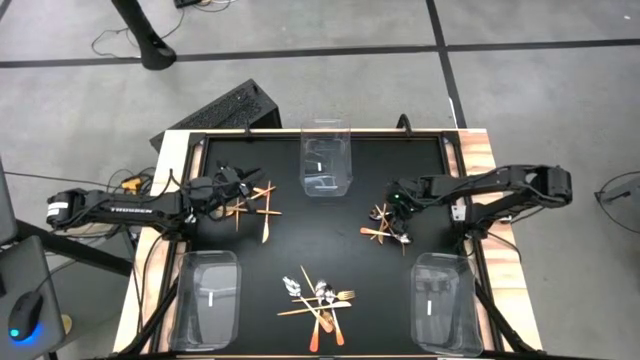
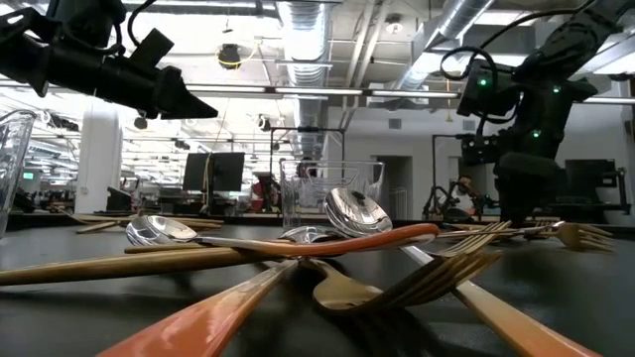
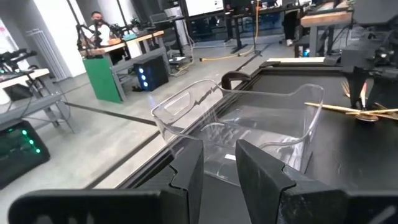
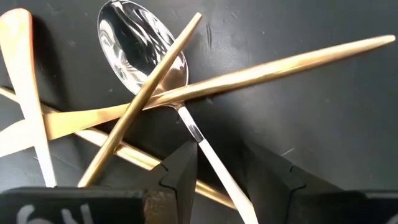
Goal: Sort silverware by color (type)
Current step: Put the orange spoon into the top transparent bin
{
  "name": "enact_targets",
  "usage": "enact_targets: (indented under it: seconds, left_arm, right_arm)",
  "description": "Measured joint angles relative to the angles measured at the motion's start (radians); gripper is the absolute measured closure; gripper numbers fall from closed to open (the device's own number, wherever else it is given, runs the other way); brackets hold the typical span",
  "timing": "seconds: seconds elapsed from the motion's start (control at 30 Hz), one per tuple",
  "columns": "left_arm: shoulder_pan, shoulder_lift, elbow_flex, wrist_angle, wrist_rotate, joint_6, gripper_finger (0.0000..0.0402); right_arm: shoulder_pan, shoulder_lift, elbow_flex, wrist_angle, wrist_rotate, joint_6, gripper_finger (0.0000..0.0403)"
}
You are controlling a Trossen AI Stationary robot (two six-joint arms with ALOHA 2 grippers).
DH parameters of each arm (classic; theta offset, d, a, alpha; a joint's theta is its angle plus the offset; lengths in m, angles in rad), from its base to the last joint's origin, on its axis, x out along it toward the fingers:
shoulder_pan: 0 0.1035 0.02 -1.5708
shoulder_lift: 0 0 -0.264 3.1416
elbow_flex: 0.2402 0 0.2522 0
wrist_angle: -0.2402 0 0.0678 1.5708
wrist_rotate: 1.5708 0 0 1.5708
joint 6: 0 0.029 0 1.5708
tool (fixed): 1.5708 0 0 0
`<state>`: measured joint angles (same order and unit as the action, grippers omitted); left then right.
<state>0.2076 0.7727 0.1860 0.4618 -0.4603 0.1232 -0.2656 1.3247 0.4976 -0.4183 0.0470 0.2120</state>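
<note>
The silverware lies in three heaps on the black table: a left heap (image 1: 255, 202), a right heap (image 1: 385, 228) and a near-centre heap (image 1: 320, 300) of gold forks, thin gold sticks and silver-bowled spoons. My right gripper (image 1: 400, 210) is low over the right heap and open. In its wrist view my right gripper (image 4: 221, 165) has a finger on either side of a spoon's pale handle (image 4: 211, 162). Two gold sticks (image 4: 155, 87) cross the spoon's bowl (image 4: 140, 43). My left gripper (image 1: 237, 185) is raised beside the left heap, open by a narrow gap (image 3: 219, 165) and empty.
Three clear plastic bins stand on the table: far centre (image 1: 327, 160), near left (image 1: 207, 295) and near right (image 1: 443, 300). The far bin (image 3: 249, 124) is ahead of the left gripper. The low view shows the near heap (image 2: 327, 248) close up. Wooden table edges frame the black mat.
</note>
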Motion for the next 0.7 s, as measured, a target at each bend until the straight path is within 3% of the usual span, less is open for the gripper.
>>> enact_targets:
  seconds: [0.1,0.3,0.57,0.7]
  left_arm:
    - [0.0,0.0,0.0,0.0,-0.001,-0.027,0.0315]
    - [0.0,0.0,0.0,0.039,0.002,-0.039,0.0315]
    - [0.0,-0.001,0.001,0.098,0.003,-0.032,0.0315]
    - [0.0,0.0,0.001,0.098,0.004,-0.026,0.0315]
  right_arm:
    - [-0.005,0.006,0.002,0.002,0.0,-0.027,0.0277]
    - [-0.005,-0.008,0.073,-0.117,0.0,-0.064,0.0386]
    - [0.006,-0.026,0.236,-0.419,-0.06,-0.053,0.0395]
    - [0.0,-0.026,0.269,-0.463,-0.27,-0.076,0.0396]
